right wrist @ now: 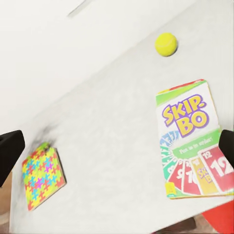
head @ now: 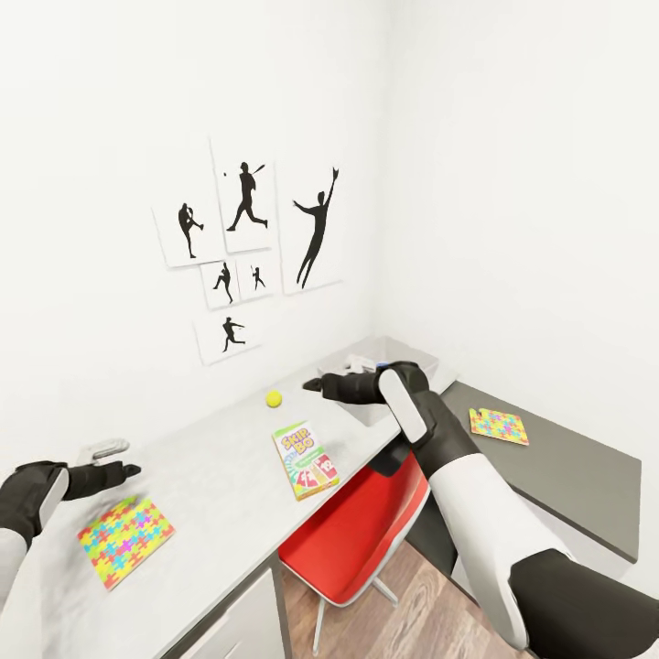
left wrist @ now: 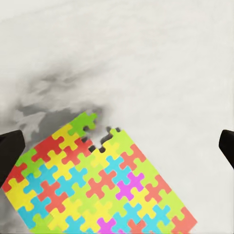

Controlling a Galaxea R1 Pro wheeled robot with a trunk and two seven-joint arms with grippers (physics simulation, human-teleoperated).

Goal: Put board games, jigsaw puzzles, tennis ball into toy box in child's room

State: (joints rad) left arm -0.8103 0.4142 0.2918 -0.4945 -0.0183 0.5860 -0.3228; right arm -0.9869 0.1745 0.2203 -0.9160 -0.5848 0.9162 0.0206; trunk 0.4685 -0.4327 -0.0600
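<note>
On the pale grey table lie a multicoloured jigsaw puzzle, a green-yellow-red Skip-Bo board game and a small yellow-green tennis ball. A second jigsaw puzzle rests on the lower dark-grey section. The light-grey toy box stands in the corner, partly hidden by my right arm. My left gripper hovers open just above the near puzzle. My right gripper is open in front of the toy box, above the tabletop; its camera shows the Skip-Bo box, ball and puzzle.
A red chair is tucked under the table's front edge below the Skip-Bo box. White walls meet in the corner behind the table, and black silhouette posters hang on the left wall. Wooden floor shows below.
</note>
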